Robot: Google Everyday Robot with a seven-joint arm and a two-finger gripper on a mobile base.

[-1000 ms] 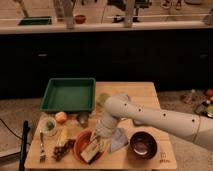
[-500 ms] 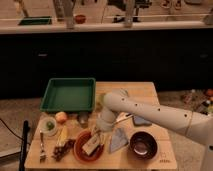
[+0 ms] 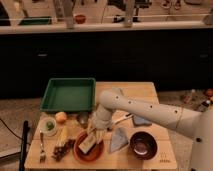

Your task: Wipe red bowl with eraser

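Observation:
The red bowl (image 3: 92,154) is a shallow orange-red dish near the table's front edge, left of centre. The eraser (image 3: 86,145), a pale beige block, lies inside it on the left part. My gripper (image 3: 95,135) hangs from the white arm (image 3: 145,110) and comes down right over the dish's back rim, at the eraser's upper end. The arm's wrist hides the fingertips and part of the dish.
A green tray (image 3: 68,94) stands at the back left. A dark maroon bowl (image 3: 143,145) is at the front right, a grey-blue cloth (image 3: 119,139) between the dishes. An orange (image 3: 61,117), a fork (image 3: 42,147) and small food items lie at the left. The wooden table (image 3: 162,155) ends just past them.
The arm has swung left and lower over the red bowl, and the eraser has slid with it toward the dish's left side.

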